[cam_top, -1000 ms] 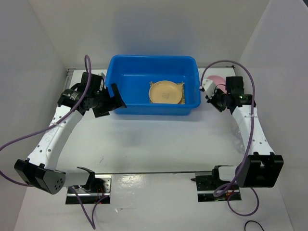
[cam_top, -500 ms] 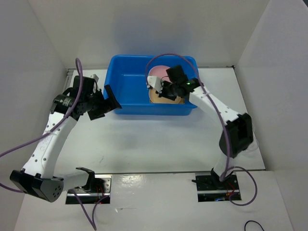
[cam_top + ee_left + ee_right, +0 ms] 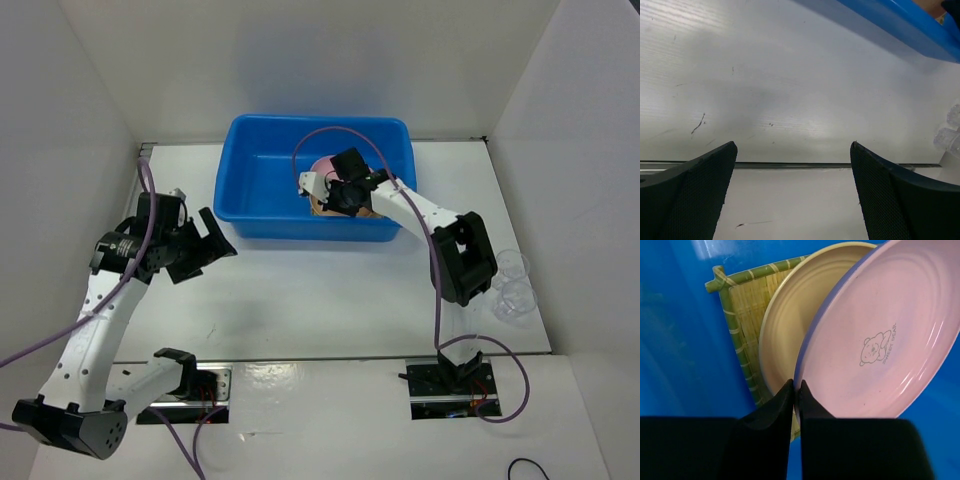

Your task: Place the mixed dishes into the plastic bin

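The blue plastic bin (image 3: 255, 180) stands at the back of the table. In it the bamboo mat (image 3: 742, 315) lies under the tan plate (image 3: 790, 325). My right gripper (image 3: 796, 390) is shut on the rim of the pink plate (image 3: 880, 345) and holds it tilted over the tan plate inside the bin (image 3: 675, 340); from above it shows at the bin's right half (image 3: 335, 190). Two clear cups (image 3: 512, 285) stand at the table's right edge. My left gripper (image 3: 205, 245) is open and empty, left of the bin's front corner.
White walls close the table on the left, back and right. A dark seam (image 3: 790, 164) crosses the near part of the table. The cups also show at the right edge of the left wrist view (image 3: 951, 132).
My right gripper has lowered the pink plate deeper into the bin over the tan plate. My left arm has drawn back toward the near left, away from the bin.
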Controlling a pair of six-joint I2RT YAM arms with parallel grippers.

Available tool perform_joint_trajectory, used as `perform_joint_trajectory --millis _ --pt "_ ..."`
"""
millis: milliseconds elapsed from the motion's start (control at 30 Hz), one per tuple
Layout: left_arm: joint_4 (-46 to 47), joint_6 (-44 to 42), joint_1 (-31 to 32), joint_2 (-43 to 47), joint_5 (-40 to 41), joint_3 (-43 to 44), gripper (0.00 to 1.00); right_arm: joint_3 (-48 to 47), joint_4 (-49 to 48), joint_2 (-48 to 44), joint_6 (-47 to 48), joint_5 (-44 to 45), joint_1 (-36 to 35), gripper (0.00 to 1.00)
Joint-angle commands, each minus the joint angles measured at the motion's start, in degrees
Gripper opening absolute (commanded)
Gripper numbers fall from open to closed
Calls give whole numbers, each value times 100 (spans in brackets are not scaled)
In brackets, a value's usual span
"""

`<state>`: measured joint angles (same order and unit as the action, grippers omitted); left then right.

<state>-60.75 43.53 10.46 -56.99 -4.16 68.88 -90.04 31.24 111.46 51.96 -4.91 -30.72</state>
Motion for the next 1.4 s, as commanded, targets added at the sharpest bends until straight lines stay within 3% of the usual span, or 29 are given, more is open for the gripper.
perform_joint_trajectory --millis 0,133,200,267,300,333,367,433,500,600,667,800,933,1067,1333,1367 --pt "-7 138 -70 188 38 -137 100 -154 -189 60 -19 -27 -31 14" --pt "107 138 -123 188 -66 -191 100 -154 -66 -247 -230 -203 -91 35" --pt "160 138 -123 136 -67 -244 100 -206 57 -545 -485 -273 -92 40" --pt "265 138 -123 83 -129 -244 100 -277 136 -809 -687 -274 -92 50" --pt "266 138 -123 31 -181 -244 100 -364 136 -1132 -940 -204 -92 58" --pt "335 86 -123 -22 -181 -244 100 -365 136 -1318 -1099 -73 -92 72" --pt "336 86 -123 -22 -181 -244 100 -365 -142 -1737 -1492 137 -92 78" --pt "397 24 -123 -75 -234 -244 100 -76 -556 -2153 -1898 1399 -40 92" --pt "572 24 -123 -137 -312 -244 100 -57 -437 -2374 -2198 2488 65 97" --pt "854 -29 -123 -268 -550 -244 100 -181 544 -2374 -2445 3336 644 98" --pt "977 -186 -123 -469 -690 -191 100 -7 1362 -2374 -2638 3505 1312 98" --pt "1030 -467 -123 -953 -805 63 100 872 2051 -2488 -2771 3313 2498 94" --pt "1083 -731 -123 -1533 -1086 362 100 1926 1877 -2647 -2648 3005 3431 93" --pt "952 -943 -176 -2043 -1279 775 100 2201 1736 -2463 -2542 2829 4318 93" --pt "793 -1206 -176 -2773 -1394 1470 100 2658 1332 -2357 -2437 2469 4601 92" --pt "793 -1206 -176 -2860 -1446 1522 100 2719 1332 -2305 -2437 2468 4601 87"
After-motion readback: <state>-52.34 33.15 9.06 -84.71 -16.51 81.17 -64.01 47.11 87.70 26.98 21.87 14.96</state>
